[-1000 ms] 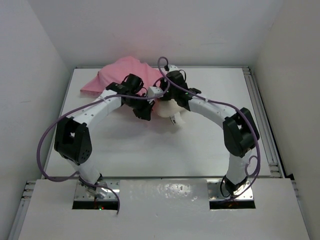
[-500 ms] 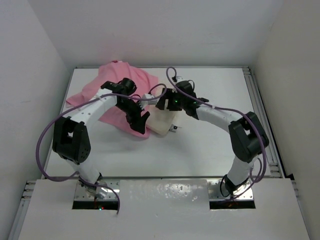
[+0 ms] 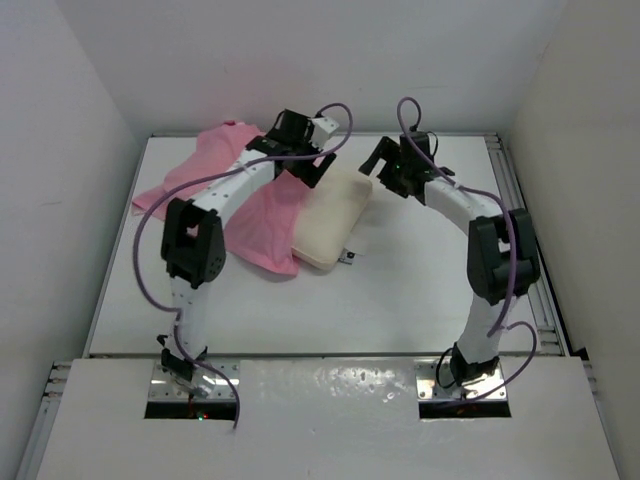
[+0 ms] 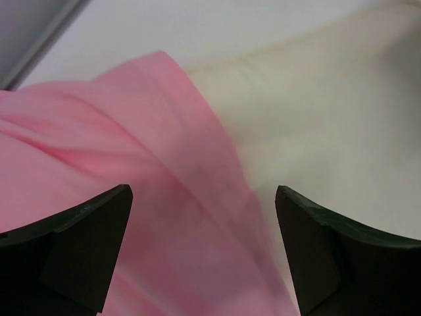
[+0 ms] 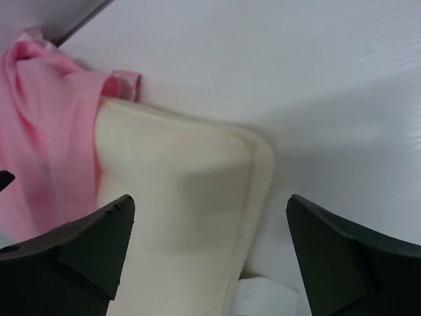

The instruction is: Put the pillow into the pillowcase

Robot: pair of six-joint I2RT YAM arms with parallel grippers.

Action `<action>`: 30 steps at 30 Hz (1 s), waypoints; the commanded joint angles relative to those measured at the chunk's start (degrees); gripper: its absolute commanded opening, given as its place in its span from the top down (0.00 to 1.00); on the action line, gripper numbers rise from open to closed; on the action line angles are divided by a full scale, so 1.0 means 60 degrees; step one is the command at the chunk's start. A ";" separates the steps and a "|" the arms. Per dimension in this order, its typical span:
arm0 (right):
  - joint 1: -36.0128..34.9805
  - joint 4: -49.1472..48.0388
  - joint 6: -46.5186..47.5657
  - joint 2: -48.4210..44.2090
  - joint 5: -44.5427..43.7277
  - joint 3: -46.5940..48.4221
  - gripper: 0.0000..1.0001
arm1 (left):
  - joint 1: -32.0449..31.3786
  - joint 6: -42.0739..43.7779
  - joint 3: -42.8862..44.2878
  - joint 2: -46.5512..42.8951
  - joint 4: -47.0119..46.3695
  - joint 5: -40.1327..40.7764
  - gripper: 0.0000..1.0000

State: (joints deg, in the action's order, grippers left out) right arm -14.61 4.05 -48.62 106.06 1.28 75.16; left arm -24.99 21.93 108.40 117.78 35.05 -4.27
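The cream pillow lies flat mid-table, a small tag at its near corner. The pink pillowcase is spread to its left and overlaps the pillow's left edge; whether that edge sits inside the case I cannot tell. My left gripper hovers open over the seam where the pillowcase meets the pillow, holding nothing. My right gripper is open above the pillow's far right corner, clear of it. The pillowcase shows at the left of the right wrist view.
The white table is walled at the back and both sides. A metal rail runs along its right edge. Purple cables loop off both arms.
Both grippers opened and let go, then the left drew back toward the far side and the right moved off to the right. The pillow and pillowcase dropped and now lie flat on the table.
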 commanded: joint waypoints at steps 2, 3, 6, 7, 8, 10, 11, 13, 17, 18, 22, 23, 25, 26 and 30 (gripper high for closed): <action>0.0223 0.0394 -0.0759 0.1042 0.0457 0.0892 0.04 | -0.0302 -0.0989 0.1819 0.1666 -0.1389 0.3449 0.11; 0.0209 0.0278 -0.0802 0.1218 0.0606 0.1008 0.02 | -0.0302 -0.1077 0.2217 0.1974 -0.0895 0.3596 0.11; 0.0165 -0.0059 -0.1109 0.1892 0.1220 0.1082 0.01 | -0.0258 -0.1310 0.3084 0.2869 -0.0349 0.3655 0.11; 0.0107 -0.0119 -0.1197 0.2053 0.1295 0.1112 0.01 | -0.0258 -0.1341 0.3042 0.3030 -0.0377 0.3656 0.14; 0.0063 -0.0308 -0.1372 0.2359 0.1397 0.1097 0.01 | -0.0244 -0.1370 0.2969 0.3061 -0.0406 0.3628 0.18; -0.0054 -0.0630 -0.1534 0.2610 0.1982 0.1053 0.01 | -0.0243 -0.1458 0.2706 0.3032 -0.0524 0.3336 0.51; -0.0142 -0.1081 -0.1564 0.2713 0.2187 0.1010 0.03 | -0.0215 -0.1502 0.2632 0.2959 -0.0567 0.3146 0.66; -0.0464 -0.1305 -0.1448 0.2904 0.2611 0.1024 0.09 | -0.0229 -0.1488 0.2398 0.2668 -0.0728 0.2458 0.99; -0.0948 -0.1932 -0.1257 0.3066 0.3331 0.1214 0.62 | -0.0360 -0.1268 0.2849 0.2285 -0.0862 0.0979 1.00; -0.1094 -0.2153 -0.1257 0.2935 0.3448 0.1156 0.90 | -0.0375 -0.1282 0.3156 0.2285 -0.0701 0.0309 1.00; -0.1300 -0.3657 -0.0877 0.2030 0.4062 0.0747 1.00 | -0.0565 -0.1224 0.5115 0.2183 -0.0073 -0.1044 1.00; -0.1315 -0.3983 -0.0789 0.1706 0.4108 0.0572 1.00 | -0.0609 -0.1166 0.5455 0.2153 0.0090 -0.1147 1.00; -0.1359 -0.4788 -0.0439 0.0685 0.4123 -0.0189 1.00 | -0.0712 -0.0787 0.6071 0.1978 0.0528 -0.1396 1.00; -0.1359 -0.5648 -0.0321 0.0359 0.4065 -0.0453 1.00 | -0.0799 -0.0407 0.6408 0.1890 0.0966 -0.1644 1.00; -0.1330 -0.6943 -0.0085 -0.0727 0.3684 -0.1422 1.00 | -0.0932 0.0751 0.6310 0.1261 0.2475 -0.3312 1.00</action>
State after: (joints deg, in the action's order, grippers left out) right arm -21.52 -21.39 -51.77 108.44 19.90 67.05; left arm -26.92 20.47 143.48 132.73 46.65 -9.89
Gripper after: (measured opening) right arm 0.058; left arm 0.006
